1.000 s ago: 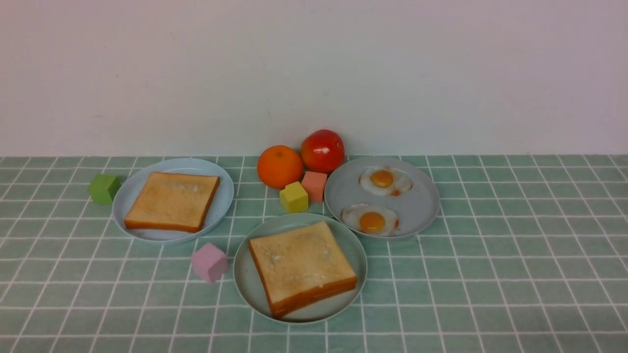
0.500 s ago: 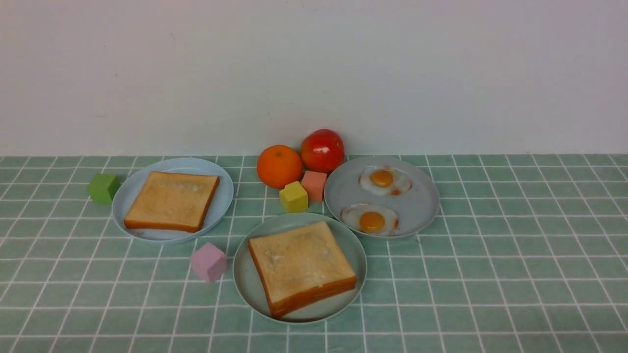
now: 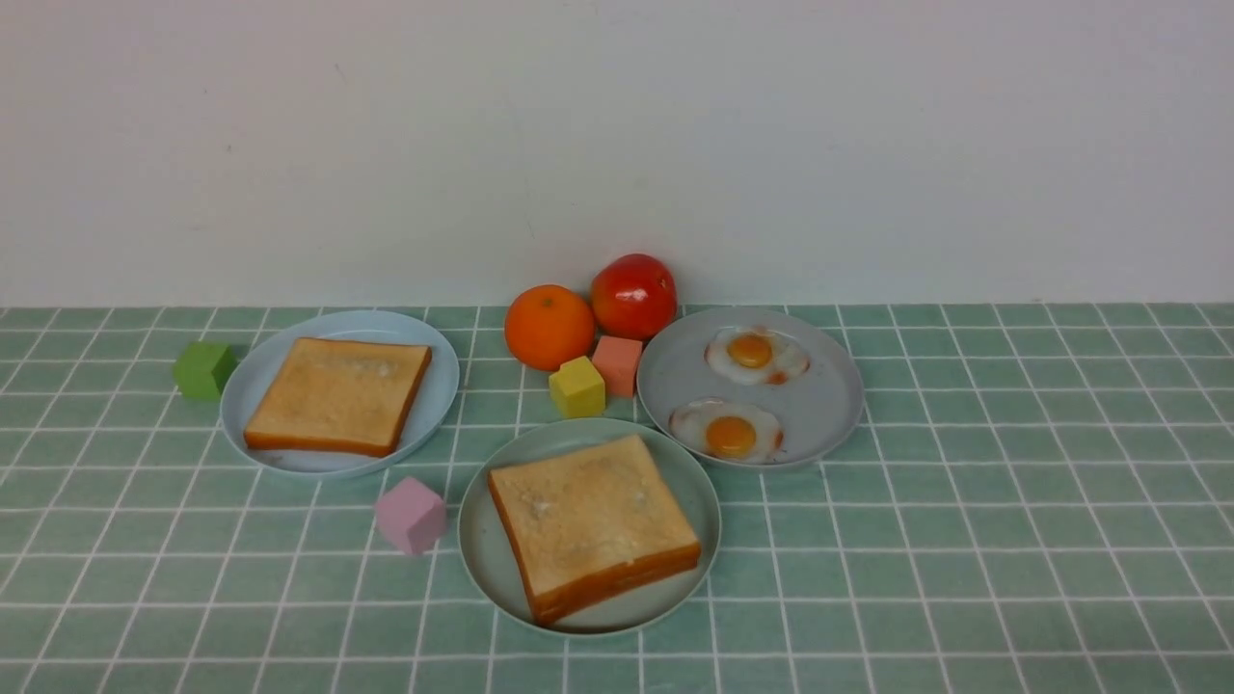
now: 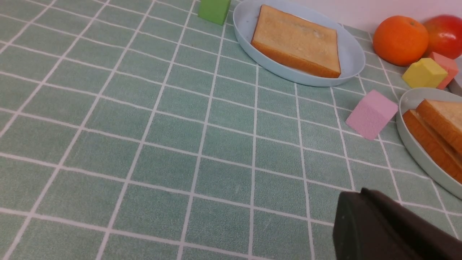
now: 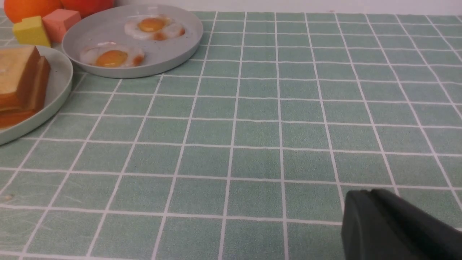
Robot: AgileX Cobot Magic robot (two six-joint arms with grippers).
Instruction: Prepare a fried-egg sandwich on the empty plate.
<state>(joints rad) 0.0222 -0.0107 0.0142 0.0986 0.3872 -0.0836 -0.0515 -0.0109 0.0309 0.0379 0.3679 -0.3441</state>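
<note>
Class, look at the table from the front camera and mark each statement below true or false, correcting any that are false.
1. Two fried eggs lie on the grey plate. True.
2. The pink cube sits on a plate. False: it sits on the tablecloth.
3. The orange is beside the tomato. True.
4. The teal-green plate is bare. False: stacked toast lies on it.

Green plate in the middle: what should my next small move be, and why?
Probably just hold both arms clear of the plates. Two toast slices already sit stacked on the green plate, so the sandwich looks built. No egg shows between the slices in any view, so I cannot confirm the filling.
</note>
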